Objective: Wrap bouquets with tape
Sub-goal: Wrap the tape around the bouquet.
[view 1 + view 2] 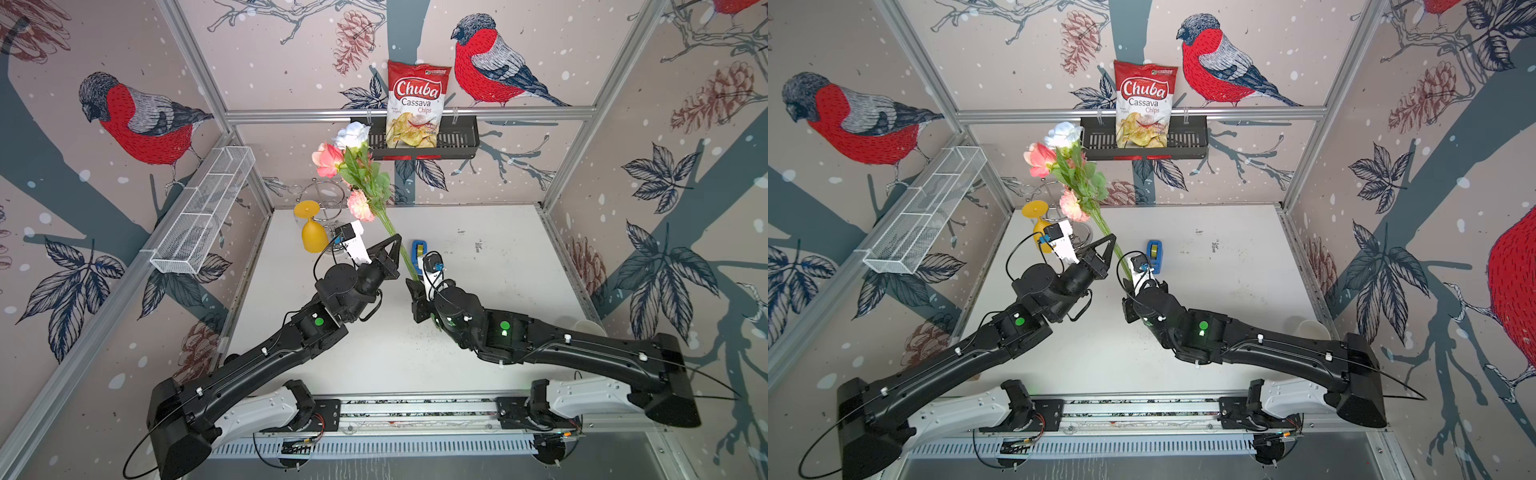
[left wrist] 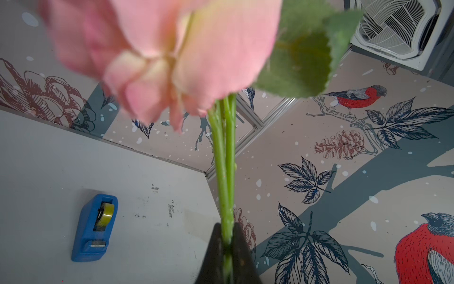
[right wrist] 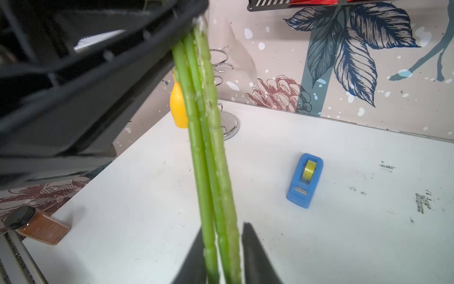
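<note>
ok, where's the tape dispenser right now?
In both top views the blue tape dispenser sits on the white table, just beyond the right gripper, right of the bouquet stems.

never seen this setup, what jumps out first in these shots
The bouquet of pink and white blooms, held up over the table's back left, both end effectors shut on its green stems: the left end effector higher, the right end effector at the lower end. Behind it, a red Chuba chips bag stands in the black wall basket.
</note>
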Tool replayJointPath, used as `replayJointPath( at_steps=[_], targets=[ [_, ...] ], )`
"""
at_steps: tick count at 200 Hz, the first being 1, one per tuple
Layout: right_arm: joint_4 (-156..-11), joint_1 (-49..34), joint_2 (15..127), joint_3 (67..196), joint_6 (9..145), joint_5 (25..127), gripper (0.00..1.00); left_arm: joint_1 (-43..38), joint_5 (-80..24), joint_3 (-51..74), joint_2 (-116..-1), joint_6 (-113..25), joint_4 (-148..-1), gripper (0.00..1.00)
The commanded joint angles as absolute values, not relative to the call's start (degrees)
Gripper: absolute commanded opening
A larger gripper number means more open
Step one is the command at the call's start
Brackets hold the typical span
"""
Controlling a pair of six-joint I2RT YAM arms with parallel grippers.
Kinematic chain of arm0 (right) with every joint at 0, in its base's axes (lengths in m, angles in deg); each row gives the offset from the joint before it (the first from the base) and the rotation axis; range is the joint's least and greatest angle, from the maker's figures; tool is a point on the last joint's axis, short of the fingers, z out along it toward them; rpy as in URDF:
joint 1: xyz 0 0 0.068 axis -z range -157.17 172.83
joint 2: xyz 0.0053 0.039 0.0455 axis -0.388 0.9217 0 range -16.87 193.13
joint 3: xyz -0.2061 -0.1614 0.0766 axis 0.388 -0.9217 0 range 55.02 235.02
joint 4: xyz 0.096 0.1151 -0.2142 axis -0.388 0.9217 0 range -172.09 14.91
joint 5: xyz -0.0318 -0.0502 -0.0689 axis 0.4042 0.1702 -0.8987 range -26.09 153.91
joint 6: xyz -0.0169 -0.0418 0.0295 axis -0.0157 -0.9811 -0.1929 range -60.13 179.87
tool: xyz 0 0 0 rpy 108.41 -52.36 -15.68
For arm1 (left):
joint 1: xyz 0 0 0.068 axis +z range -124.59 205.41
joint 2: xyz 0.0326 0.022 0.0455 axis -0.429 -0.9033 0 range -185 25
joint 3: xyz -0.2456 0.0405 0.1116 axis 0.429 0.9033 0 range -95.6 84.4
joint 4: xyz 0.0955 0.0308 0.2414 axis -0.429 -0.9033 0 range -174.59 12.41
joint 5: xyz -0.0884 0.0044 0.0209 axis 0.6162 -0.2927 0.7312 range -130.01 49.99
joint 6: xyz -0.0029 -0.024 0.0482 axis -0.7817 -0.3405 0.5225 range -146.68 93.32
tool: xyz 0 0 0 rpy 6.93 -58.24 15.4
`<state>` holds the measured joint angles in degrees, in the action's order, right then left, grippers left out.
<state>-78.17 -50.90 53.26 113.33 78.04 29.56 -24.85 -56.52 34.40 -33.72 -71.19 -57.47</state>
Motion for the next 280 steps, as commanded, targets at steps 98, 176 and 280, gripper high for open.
replayJointPath(
  at_steps=[98,176,280],
  targets=[
    [-77.1,-47.2,40.9,108.9,73.8,38.6,0.00,-18.4,-49.8,47.9,-19.7,-58.2,-56.7,0.93],
    [-76.1,-48.3,36.7,109.9,72.3,47.8,0.00,-6.9,-33.0,53.0,-33.3,-61.3,-33.3,0.90],
    [-76.3,-48.5,35.2,110.0,74.0,36.8,0.00,-6.9,-28.9,55.1,-25.6,-62.4,-26.8,0.83]
  ],
)
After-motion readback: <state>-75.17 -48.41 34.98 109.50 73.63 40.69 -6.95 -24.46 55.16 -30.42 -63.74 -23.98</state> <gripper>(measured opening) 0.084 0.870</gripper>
